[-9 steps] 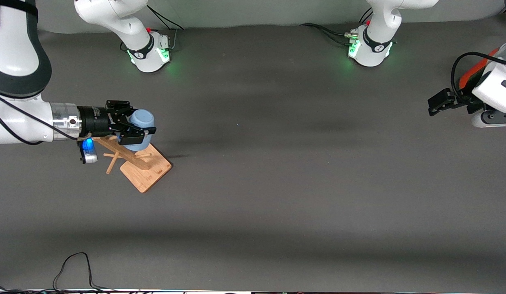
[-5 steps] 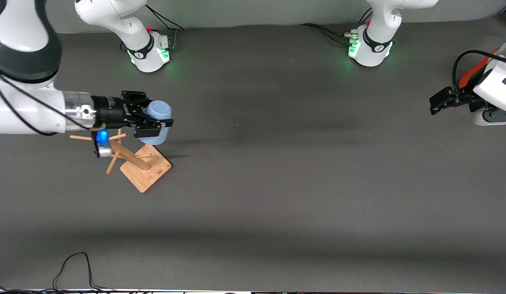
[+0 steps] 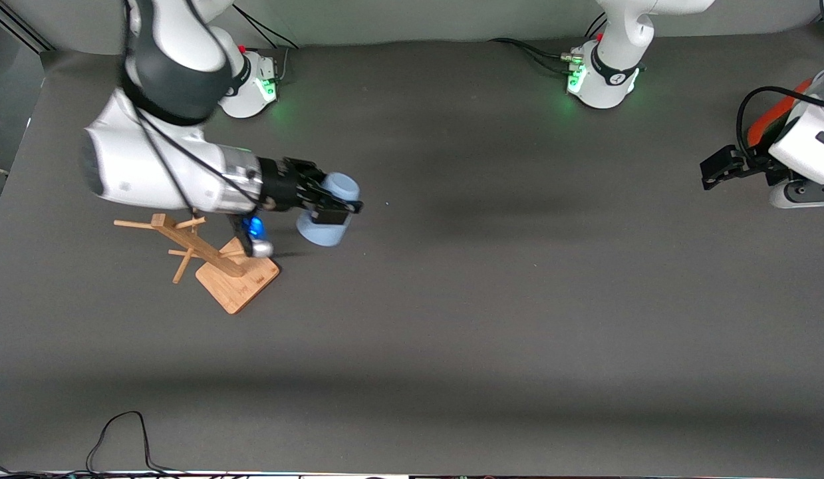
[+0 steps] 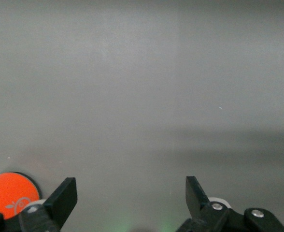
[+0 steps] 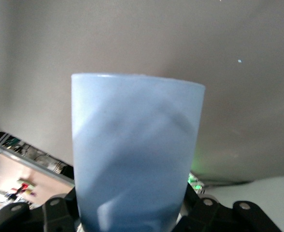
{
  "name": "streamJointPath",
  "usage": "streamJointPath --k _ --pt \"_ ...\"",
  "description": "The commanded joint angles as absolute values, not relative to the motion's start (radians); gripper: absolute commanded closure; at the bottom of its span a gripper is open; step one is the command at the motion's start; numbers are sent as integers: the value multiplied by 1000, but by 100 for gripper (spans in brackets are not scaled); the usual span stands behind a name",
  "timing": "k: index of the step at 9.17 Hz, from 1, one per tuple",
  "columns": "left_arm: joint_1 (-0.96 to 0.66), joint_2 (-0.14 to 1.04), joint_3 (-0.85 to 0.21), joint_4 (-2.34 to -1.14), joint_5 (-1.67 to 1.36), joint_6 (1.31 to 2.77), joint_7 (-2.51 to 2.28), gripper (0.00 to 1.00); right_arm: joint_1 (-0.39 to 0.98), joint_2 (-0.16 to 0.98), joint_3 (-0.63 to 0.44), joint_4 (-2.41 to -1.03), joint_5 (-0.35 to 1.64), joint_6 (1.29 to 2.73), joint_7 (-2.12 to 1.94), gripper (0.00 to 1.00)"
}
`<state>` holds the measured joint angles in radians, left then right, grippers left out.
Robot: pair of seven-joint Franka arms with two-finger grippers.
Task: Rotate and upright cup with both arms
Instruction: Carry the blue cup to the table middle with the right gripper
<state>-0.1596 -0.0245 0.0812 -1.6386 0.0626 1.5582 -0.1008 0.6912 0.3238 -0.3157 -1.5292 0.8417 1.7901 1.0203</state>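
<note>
Front view shows the right gripper (image 3: 332, 207) clamped across the cup (image 3: 326, 219), held over the tabletop beside the wooden rack (image 3: 212, 256), while the left gripper (image 3: 716, 167) waits wide open; light, smooth, probably slippery, best pinched mid-wall.

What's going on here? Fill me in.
The right gripper is shut on the cup and holds it in the air over the bare table, beside the wooden rack. The cup is not yet upright on the table. The left gripper waits open at the left arm's end of the table, holding nothing.
</note>
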Motion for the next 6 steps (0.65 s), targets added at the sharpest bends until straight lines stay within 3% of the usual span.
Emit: streamJointPath --k 1,4,6 --pt "-160 -35 87 -1660 75 1600 -84 0 738 515 -327 -1318 796 1823 1012 59" --pt "-158 -18 89 -1701 74 1647 -86 0 831 690 -327 -1229 727 2038 939 59" --pt "-146 9 89 -1706 61 1678 -86 0 883 768 -327 -1210 642 2077 757 59"
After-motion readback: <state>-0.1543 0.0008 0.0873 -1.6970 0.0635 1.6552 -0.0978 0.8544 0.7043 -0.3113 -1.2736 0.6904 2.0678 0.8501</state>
